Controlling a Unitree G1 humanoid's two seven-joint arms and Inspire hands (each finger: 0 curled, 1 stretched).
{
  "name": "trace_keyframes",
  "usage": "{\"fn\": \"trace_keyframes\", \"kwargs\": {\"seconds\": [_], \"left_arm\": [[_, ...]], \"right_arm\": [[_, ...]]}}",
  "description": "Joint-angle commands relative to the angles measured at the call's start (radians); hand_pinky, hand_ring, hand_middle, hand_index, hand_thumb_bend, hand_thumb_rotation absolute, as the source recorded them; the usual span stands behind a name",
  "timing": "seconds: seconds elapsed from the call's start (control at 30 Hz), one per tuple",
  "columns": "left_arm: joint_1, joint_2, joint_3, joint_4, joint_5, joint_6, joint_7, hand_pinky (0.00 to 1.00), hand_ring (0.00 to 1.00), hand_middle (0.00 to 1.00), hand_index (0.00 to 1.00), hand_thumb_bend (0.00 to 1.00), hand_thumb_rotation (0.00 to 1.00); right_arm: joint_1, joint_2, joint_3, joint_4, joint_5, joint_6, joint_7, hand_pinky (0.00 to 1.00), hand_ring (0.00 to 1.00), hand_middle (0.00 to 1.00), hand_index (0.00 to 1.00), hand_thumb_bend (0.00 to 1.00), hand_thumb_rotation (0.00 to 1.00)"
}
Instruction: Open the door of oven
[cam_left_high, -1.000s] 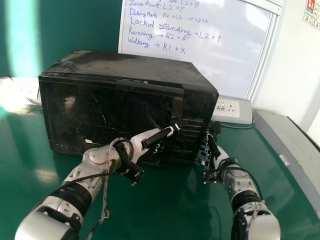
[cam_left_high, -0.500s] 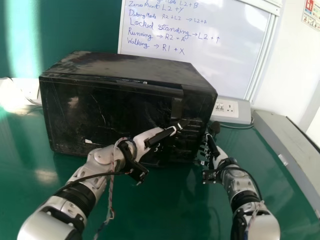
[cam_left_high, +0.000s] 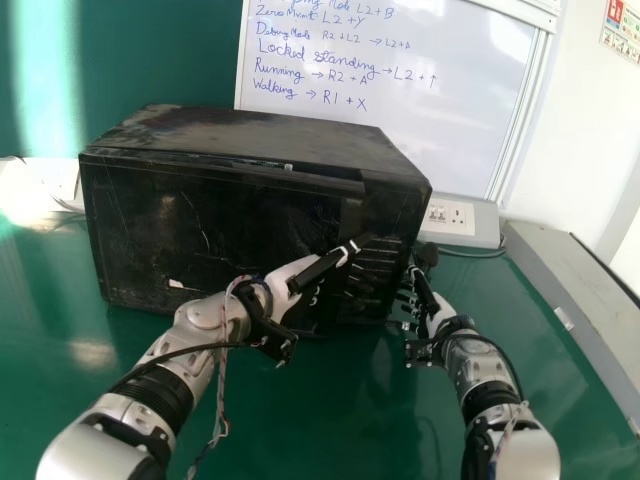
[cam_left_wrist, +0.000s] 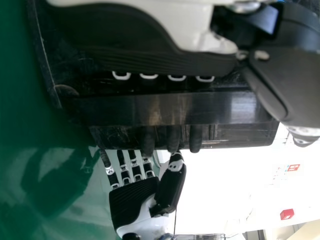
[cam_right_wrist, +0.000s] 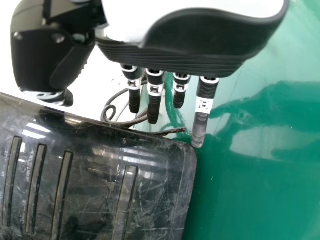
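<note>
Where oven door (cam_left_high: 220, 225) carries its handle (cam_left_wrist: 165, 109) upright, left hand (cam_left_high: 288, 273) lies crosswise, nearer than right hand (cam_left_high: 437, 314); fingers extended on both.

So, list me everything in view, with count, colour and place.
oven: one, black, on the table
door handle: one, black, upright on the oven's front
table: one, green, under the oven
whiteboard: one, white with blue handwriting, behind the oven
socket panel: one, white, beyond the oven's right side
cable: one, greyish, by the socket panel
long block: one, grey, at the right
poster: one, white and red, top right
walls: teal behind left, white right
left hand: one, white and black, fingers tucked behind the door handle
right hand: one, white and black, beside the oven's right side, fingers straight
</note>
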Motion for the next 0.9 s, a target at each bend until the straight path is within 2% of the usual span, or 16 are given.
{"fn": "trace_keyframes", "kwargs": {"seconds": [0.0,0.2,0.3,0.43,0.47,0.5,0.63,0.7,0.77,0.87], "left_arm": [[-0.011,-0.034,0.023,-0.001,-0.034,-0.003,-0.013,0.33,0.49,0.68,0.89,0.97,0.68],[-0.001,-0.038,0.029,0.0,-0.026,-0.019,0.021,0.29,0.39,0.52,0.89,0.96,0.68],[0.002,-0.04,0.033,0.0,-0.025,-0.024,0.037,0.3,0.38,0.5,0.88,0.97,0.66],[0.0,-0.042,0.043,0.0,-0.035,-0.009,0.039,0.29,0.38,0.5,0.86,0.96,0.63],[-0.001,-0.043,0.049,0.0,-0.041,-0.001,0.041,0.28,0.37,0.5,0.83,0.96,0.62],[-0.001,-0.045,0.06,-0.001,-0.052,0.002,0.039,0.27,0.36,0.47,0.73,0.93,0.57],[-0.004,-0.048,0.069,0.0,-0.065,0.016,0.048,0.23,0.3,0.41,0.59,0.86,0.41],[-0.004,-0.048,0.073,0.0,-0.067,0.017,0.043,0.22,0.29,0.41,0.64,0.83,0.35],[-0.003,-0.047,0.074,-0.001,-0.066,0.011,0.033,0.21,0.28,0.39,0.58,0.79,0.3],[0.001,-0.048,0.076,-0.004,-0.066,0.001,0.024,0.2,0.27,0.37,0.56,0.73,0.23]], "right_arm": [[-0.022,0.007,-0.005,-0.002,0.012,0.004,0.01,0.61,0.71,0.88,0.95,0.68,0.74],[-0.022,0.009,-0.003,-0.003,0.008,0.0,0.002,0.61,0.69,0.88,0.92,0.69,0.74],[-0.02,0.007,0.008,-0.003,-0.002,-0.007,0.008,0.6,0.68,0.87,0.91,0.7,0.76],[-0.021,0.008,0.002,-0.003,0.008,-0.005,0.007,0.65,0.73,0.88,0.91,0.69,0.74],[-0.021,0.008,0.002,-0.003,0.008,-0.004,0.008,0.65,0.72,0.88,0.91,0.68,0.74],[-0.021,0.008,0.004,-0.003,0.006,-0.005,0.01,0.65,0.72,0.88,0.91,0.69,0.74],[-0.019,0.007,0.013,-0.005,-0.002,-0.01,0.008,0.64,0.71,0.87,0.91,0.7,0.75],[-0.019,0.007,0.01,-0.004,0.002,-0.008,0.007,0.64,0.71,0.87,0.92,0.7,0.74],[-0.019,0.007,0.007,-0.005,0.007,-0.007,0.013,0.62,0.71,0.87,0.91,0.72,0.73],[-0.02,0.006,0.013,-0.005,0.001,-0.006,0.018,0.65,0.72,0.87,0.92,0.73,0.74]]}}
